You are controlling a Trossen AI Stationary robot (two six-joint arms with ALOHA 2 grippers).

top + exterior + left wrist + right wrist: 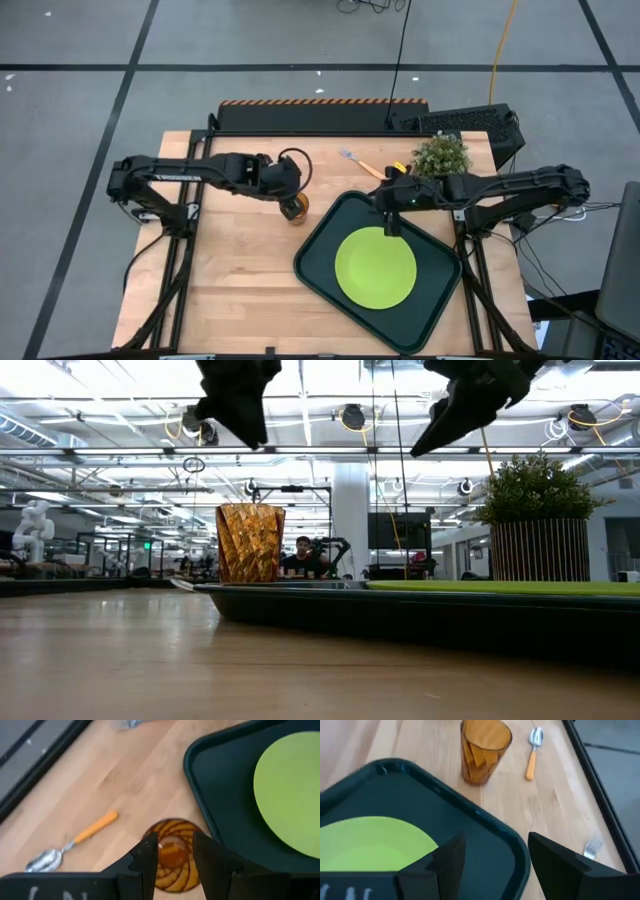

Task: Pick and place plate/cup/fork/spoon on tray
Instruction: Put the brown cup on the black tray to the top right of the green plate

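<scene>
The left gripper [172, 855] hung directly above the cup [171, 855], its two fingers [146, 862] only partly open, the gap narrower than the rim, with nothing between them yet. The cup stood upright on the bare wooden table [240, 260], just beside the tray [318, 262] but not on it. In the low view the cup's [250, 543] wall looked faceted and translucent, so it was probably thin, stiff plastic or glass: light, hard, somewhat slick, and easy to tip if bumped on one side. The sensible hold seemed to be across the upper wall just below the rim, both pads meeting opposite faces at once, with modest pressure so that it would neither squirt out nor crack. The plate [376, 267] already lay flat in the tray, ahead of and below the right gripper [492, 857], which hovered over the tray's far corner with its fingers parted and empty. The spoon [75, 844] lay on the table off to one side of the left gripper, handle pointing towards the cup; thin and flat against the wood, it would need a pinch across its orange handle. The fork [533, 751] lay beyond the tray's far corner.
</scene>
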